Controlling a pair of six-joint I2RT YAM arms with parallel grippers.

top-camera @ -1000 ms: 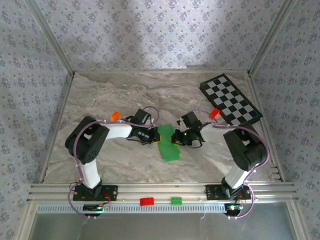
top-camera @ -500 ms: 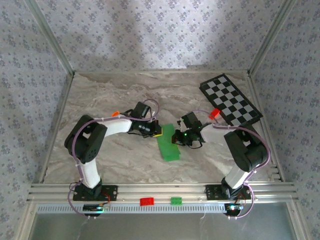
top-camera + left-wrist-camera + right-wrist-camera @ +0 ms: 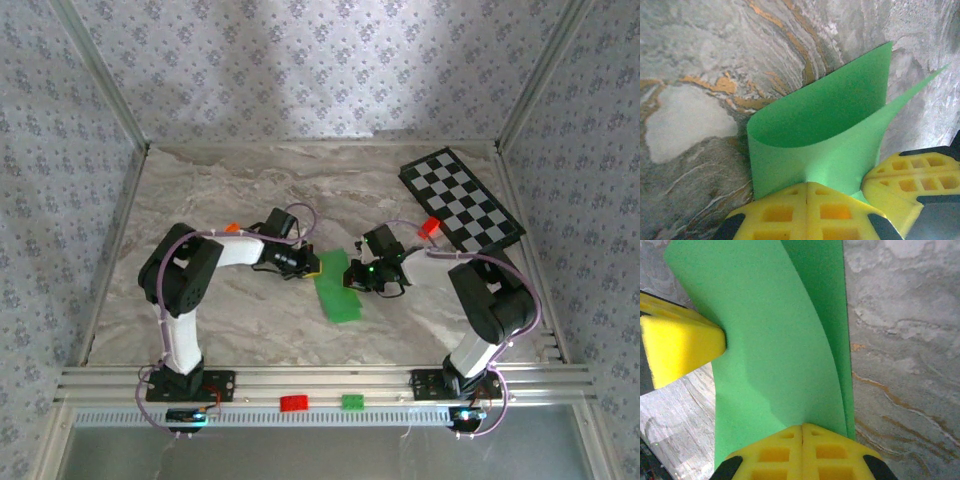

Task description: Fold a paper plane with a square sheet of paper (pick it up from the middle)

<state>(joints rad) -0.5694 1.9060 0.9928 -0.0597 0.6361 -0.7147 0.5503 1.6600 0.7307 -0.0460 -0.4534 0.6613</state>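
Folding barely started: square sheet of paper (image 3: 338, 290) at frame centre is bent over, uncreased, pinched by closed left gripper (image 3: 807, 197) and right gripper (image 3: 802, 437); all creases left.

the green sheet (image 3: 780, 340) runs past the right wrist view's top, its near end hidden behind the right hand (image 3: 802, 427).

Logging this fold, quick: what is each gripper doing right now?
Left gripper: closed, pinching the curled-over green paper.
Right gripper: closed, pinching the same green paper.
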